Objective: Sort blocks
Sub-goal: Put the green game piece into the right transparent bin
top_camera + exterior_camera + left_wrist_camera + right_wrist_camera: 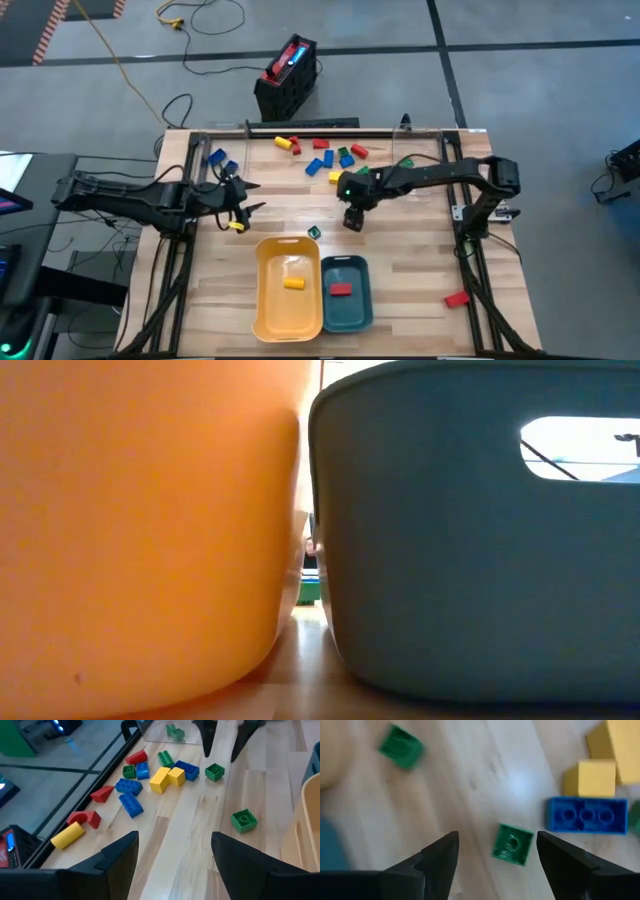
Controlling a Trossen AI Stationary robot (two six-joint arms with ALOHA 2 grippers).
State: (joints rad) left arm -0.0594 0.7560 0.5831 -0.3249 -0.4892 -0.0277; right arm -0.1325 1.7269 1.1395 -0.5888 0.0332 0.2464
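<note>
Several red, yellow, blue and green blocks [325,155] lie flat on the table near its far edge; they also show in the left wrist view [150,775]. My right gripper [495,855] is open and hangs over a small green block [512,844], a finger to each side, touching nothing. A second green block [401,746] lies nearer the trays. My left gripper [250,198] is open and empty left of centre. The yellow tray [270,310] holds a yellow block [293,283]. The teal tray [360,310] holds a red block [341,290].
Two blue blocks [222,162] lie at the far left, and a red block [457,298] lies at the near right. Metal frame rails [300,132] run along the table's edges. Bare wood lies between the two grippers. In the low view the tray walls [150,540] block nearly everything.
</note>
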